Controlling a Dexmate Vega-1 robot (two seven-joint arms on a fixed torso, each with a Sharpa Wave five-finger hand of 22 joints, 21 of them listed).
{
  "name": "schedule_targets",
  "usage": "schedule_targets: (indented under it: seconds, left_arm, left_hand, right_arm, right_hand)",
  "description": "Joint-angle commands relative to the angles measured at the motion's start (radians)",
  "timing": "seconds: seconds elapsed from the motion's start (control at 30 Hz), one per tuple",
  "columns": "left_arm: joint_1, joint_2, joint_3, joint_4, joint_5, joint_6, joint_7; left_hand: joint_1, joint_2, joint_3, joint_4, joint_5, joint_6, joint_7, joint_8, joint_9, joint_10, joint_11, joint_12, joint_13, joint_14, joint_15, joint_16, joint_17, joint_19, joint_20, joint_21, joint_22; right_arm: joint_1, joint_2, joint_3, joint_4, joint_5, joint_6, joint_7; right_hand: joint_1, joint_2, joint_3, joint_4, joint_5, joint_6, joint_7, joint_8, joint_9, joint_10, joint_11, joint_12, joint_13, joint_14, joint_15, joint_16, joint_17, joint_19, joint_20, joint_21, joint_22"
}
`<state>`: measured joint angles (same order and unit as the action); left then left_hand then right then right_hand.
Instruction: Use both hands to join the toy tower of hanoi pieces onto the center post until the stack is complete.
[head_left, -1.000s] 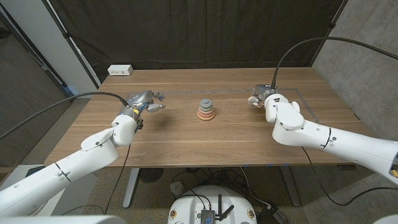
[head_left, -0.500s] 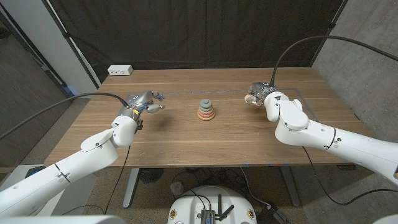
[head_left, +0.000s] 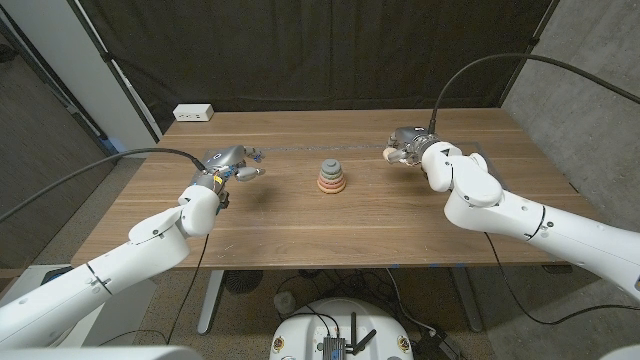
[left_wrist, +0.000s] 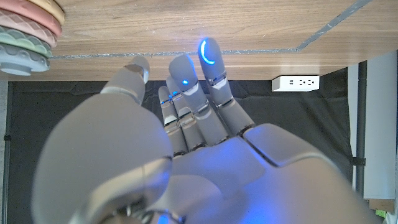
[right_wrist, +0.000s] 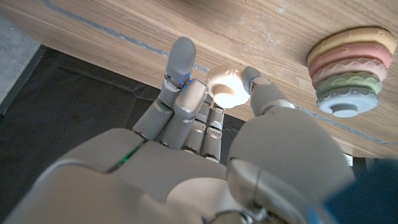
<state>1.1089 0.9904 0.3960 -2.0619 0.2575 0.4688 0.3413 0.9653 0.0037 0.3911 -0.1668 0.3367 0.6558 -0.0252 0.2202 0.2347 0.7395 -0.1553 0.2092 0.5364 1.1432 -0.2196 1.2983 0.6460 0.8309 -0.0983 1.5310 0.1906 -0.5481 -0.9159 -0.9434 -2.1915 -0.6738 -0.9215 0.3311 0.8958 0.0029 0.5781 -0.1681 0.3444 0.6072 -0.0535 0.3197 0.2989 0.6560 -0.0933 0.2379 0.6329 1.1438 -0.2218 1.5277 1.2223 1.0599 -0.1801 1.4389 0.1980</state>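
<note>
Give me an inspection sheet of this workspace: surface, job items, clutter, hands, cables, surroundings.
Surface: wooden table, tape line across the far part.
Job's things: ring stack on its post at table centre, blue-grey piece on top; small cream piece away from the stack, at the right hand.
Clutter: nothing seen.
Hands: left hand holds nothing, fingers apart, left of the stack; right hand pinches the cream piece between thumb and finger.
Cables: black cables run along both arms; white power strip at the far left corner.
Surroundings: dark curtain behind, concrete wall on the right.

pastel ring stack (head_left: 332, 177) mid-table; cream piece (right_wrist: 226, 88) pinched aloft
</note>
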Motion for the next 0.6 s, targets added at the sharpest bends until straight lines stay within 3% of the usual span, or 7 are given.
schedule_targets:
  seconds: [0.03, 0.6]
  left_arm:
    - [-0.007, -0.013, 0.004, 0.003, -0.004, 0.002, 0.0]
    - [-0.007, -0.01, 0.005, -0.01, 0.003, 0.019, 0.0]
  left_hand:
    - [0.009, -0.001, 0.008, -0.001, 0.004, 0.003, -0.001, -0.004, 0.005, 0.005, -0.002, -0.001, 0.008, 0.006, -0.001, -0.002, 0.001, 0.007, -0.113, 0.007, 0.003]
    - [0.011, -0.002, 0.01, 0.001, 0.003, 0.004, -0.001, -0.005, 0.006, 0.006, -0.001, -0.003, 0.006, 0.008, -0.001, -0.003, 0.004, 0.006, -0.112, 0.008, 0.003]
  right_arm:
    - [-0.03, 0.029, 0.06, 0.009, -0.034, 0.117, 0.03]
    - [-0.052, 0.077, 0.117, 0.03, -0.062, 0.265, 0.062]
  right_hand:
    - [0.023, 0.014, 0.008, 0.001, 0.004, 0.008, 0.001, 0.003, 0.003, 0.033, -0.019, 0.0, 0.005, 0.009, 0.003, 0.003, 0.005, 0.012, -0.043, 0.007, 0.003]
    - [0.027, 0.016, 0.008, 0.001, 0.005, 0.009, 0.002, 0.002, 0.002, 0.037, -0.017, -0.004, 0.008, 0.012, 0.004, 0.004, 0.005, 0.014, -0.043, 0.007, 0.001]
